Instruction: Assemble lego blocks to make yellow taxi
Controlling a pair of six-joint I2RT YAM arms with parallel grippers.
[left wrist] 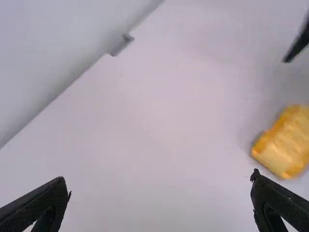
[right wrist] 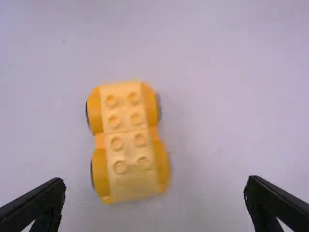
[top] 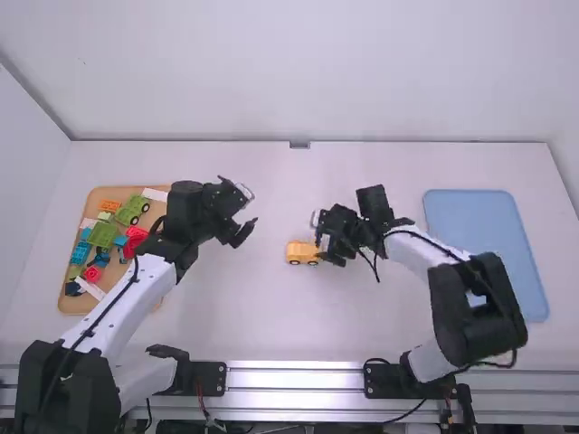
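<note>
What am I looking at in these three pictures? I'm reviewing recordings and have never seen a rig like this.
Two robot arms with white links and black joints stand at a white table. The high view looks down from above and behind them; each wrist view comes from a camera on one arm, its own two black fingers at the bottom edge. A yellow toy car built of studded blocks sits on the table. On the left, a tan tray holds loose coloured toy blocks; on the right lies a light blue tray. The left gripper and right gripper are both open, holding nothing.
</note>
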